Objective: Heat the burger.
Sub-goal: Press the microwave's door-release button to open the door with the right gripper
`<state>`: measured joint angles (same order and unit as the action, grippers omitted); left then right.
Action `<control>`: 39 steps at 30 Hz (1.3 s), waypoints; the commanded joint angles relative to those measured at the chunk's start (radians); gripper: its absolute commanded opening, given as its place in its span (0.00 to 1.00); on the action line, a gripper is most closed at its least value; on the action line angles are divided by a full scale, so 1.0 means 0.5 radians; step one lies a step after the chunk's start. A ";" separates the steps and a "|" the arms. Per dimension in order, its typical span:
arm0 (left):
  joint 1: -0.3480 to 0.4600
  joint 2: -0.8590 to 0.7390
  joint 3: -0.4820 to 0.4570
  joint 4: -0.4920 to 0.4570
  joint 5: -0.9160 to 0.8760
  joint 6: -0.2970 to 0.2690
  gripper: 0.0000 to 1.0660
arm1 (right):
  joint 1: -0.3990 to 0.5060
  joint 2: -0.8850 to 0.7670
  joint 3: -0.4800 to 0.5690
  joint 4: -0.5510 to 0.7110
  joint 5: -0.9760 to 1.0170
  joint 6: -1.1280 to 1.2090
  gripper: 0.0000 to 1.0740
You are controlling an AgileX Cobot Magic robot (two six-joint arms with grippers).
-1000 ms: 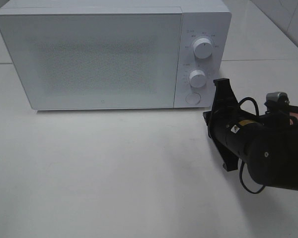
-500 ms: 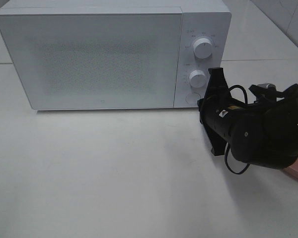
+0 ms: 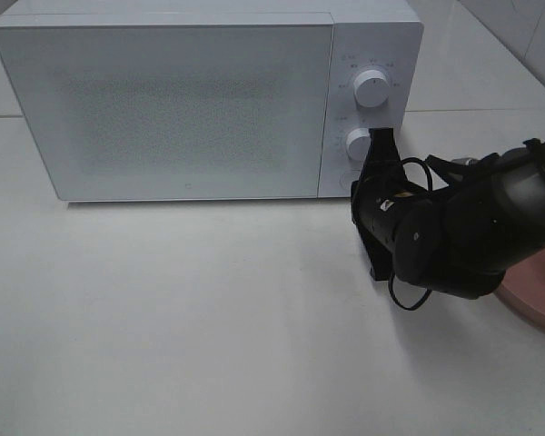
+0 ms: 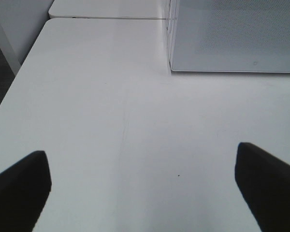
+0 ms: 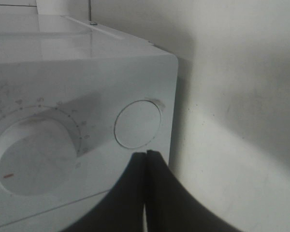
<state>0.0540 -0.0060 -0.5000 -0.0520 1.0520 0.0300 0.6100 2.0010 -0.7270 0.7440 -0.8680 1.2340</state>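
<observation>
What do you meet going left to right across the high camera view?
Speckled white microwave door → round white upper dial → round pink plate. The black right gripper overlaps the dials, so it is left out.

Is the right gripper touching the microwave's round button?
Cannot tell. In the right wrist view the shut right gripper ends at the edge of the round button, but depth is unclear; the high view hides the button.

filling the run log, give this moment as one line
white box microwave: door closed; right gripper: shut, near round white button; left gripper: open, empty
</observation>
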 commanded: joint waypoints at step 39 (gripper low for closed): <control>-0.008 -0.042 0.006 0.000 -0.028 -0.008 0.92 | -0.170 0.224 -0.306 -0.108 0.068 0.016 0.00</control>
<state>0.0540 -0.0060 -0.5000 -0.0520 1.0520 0.0300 0.5320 2.1170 -0.8710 0.7070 -0.8170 1.2340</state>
